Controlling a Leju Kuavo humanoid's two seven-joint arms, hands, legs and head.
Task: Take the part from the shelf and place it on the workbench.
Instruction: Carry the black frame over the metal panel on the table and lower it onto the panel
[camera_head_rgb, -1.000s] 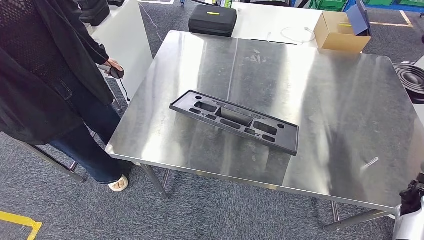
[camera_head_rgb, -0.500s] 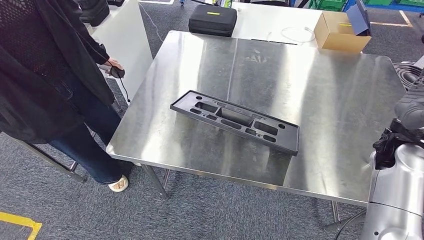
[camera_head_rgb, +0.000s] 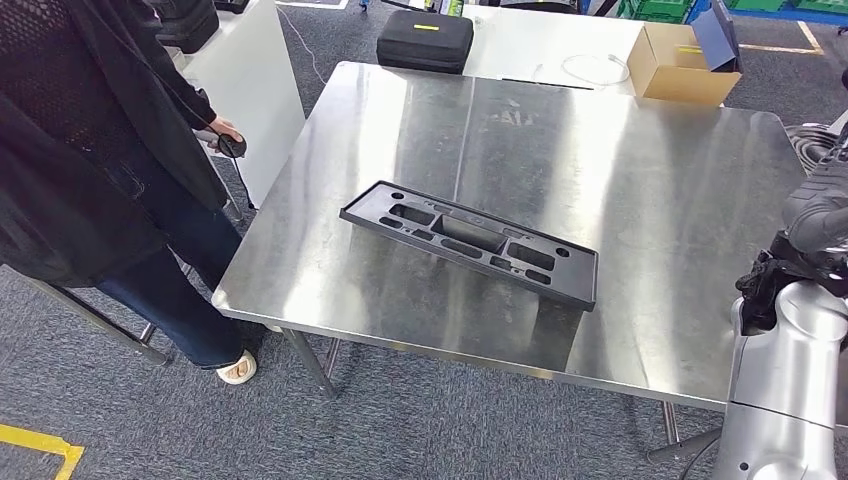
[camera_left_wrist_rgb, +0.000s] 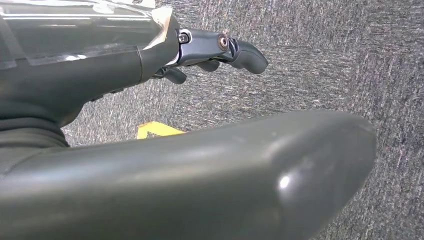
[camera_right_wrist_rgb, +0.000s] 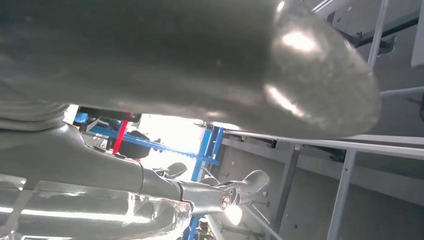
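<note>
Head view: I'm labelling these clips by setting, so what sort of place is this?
Likely a workshop or test lab: a steel workbench holding a black plastic part, a cardboard box and an equipment case behind.

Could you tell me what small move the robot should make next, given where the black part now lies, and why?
Probably just lower the right arm to the robot's side, clear of the table edge. The black part lies flat on the steel workbench with nothing touching it, so the placing looks done. The right hand and the left hand hold nothing, fingers apart.
</note>
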